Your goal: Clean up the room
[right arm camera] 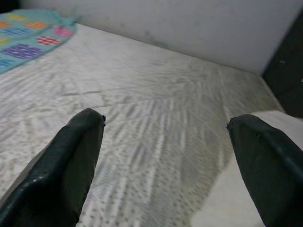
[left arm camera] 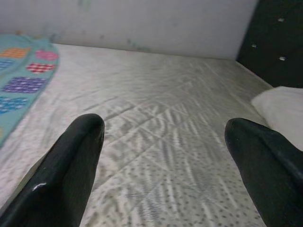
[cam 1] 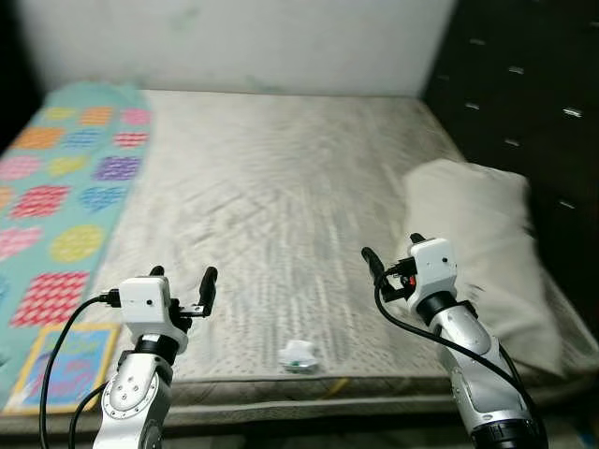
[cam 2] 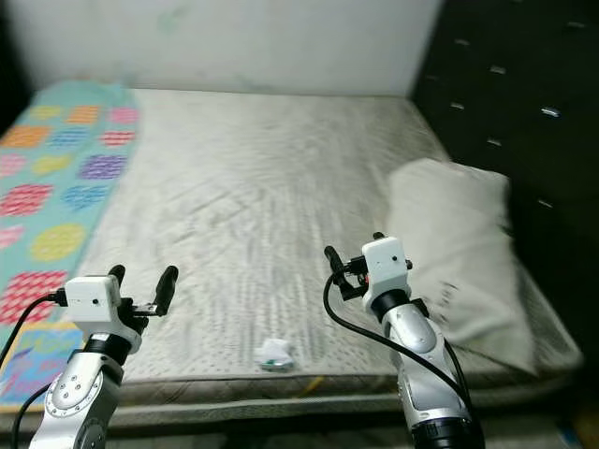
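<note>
A small crumpled white and green scrap (cam 1: 299, 356) lies on the pale grey mattress (cam 1: 271, 178), close to its near edge. My left gripper (cam 1: 183, 276) is held open over the near left part of the bed, left of the scrap and empty. To the right of the scrap my right gripper (cam 1: 393, 248) is open and empty too, just beside the white pillow (cam 1: 477, 253). In the left wrist view both black fingers (left arm camera: 71, 161) frame bare sheet. In the right wrist view the fingers (right arm camera: 66, 161) frame the sheet and the pillow's corner (right arm camera: 279, 120).
A turquoise blanket (cam 1: 65, 187) with coloured patches covers the bed's left side. A black tufted headboard (cam 1: 524, 84) stands along the right, and a pale wall (cam 1: 234, 37) runs along the far edge. The bed's near edge (cam 1: 281, 398) is right below my arms.
</note>
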Robot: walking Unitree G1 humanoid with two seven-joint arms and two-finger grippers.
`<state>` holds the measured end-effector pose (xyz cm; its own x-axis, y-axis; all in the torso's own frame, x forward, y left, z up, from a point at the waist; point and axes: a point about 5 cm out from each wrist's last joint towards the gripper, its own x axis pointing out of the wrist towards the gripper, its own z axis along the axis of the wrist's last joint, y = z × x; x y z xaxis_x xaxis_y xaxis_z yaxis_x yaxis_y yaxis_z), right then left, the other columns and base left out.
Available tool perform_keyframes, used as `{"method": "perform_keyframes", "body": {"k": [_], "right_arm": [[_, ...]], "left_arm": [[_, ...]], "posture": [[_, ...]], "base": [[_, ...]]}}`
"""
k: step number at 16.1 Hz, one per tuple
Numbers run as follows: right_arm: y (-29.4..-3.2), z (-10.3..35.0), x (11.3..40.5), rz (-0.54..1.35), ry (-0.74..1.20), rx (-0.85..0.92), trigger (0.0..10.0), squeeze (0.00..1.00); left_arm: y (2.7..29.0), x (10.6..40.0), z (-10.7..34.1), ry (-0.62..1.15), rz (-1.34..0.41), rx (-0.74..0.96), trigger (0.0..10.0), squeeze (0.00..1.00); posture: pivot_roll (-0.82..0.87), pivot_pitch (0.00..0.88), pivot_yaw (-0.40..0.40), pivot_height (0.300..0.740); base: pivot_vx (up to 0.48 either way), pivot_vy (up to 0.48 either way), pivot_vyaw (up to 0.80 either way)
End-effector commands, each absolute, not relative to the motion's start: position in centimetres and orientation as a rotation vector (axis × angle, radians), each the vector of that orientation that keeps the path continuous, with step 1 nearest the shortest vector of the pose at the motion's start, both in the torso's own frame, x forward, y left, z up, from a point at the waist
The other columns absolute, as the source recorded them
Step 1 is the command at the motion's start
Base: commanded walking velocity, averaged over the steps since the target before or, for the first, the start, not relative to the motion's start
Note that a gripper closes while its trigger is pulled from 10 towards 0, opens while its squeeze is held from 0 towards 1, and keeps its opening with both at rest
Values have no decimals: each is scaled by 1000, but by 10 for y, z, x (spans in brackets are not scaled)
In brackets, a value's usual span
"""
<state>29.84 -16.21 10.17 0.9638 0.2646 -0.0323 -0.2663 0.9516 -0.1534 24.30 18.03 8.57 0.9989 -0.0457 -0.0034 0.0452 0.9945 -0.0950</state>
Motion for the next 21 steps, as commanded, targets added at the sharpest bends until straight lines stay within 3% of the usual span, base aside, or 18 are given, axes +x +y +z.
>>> {"method": "perform_keyframes", "body": {"k": [1, 11, 17, 21], "right_arm": [[-166, 102, 299, 256, 15, -152, 10000, 0], [-161, 102, 296, 307, 31, -163, 10000, 0], [-150, 105, 305, 383, 29, -187, 10000, 0], [-140, 116, 327, 326, -30, -150, 10000, 0]], "left_arm": [[181, 243, 84, 22, -42, -83, 10000, 0], [185, 244, 89, 17, -22, -80, 10000, 0], [193, 238, 88, -16, 72, -54, 10000, 0], [197, 257, 97, -54, 43, -14, 10000, 0]], "posture": [[18, 28, -48, 740], [6, 107, -60, 740], [35, 46, -153, 740], [51, 0, -87, 740]], "base": [[0, 0, -438], [0, 0, 0], [0, 0, 0], [0, 0, 0]]}}
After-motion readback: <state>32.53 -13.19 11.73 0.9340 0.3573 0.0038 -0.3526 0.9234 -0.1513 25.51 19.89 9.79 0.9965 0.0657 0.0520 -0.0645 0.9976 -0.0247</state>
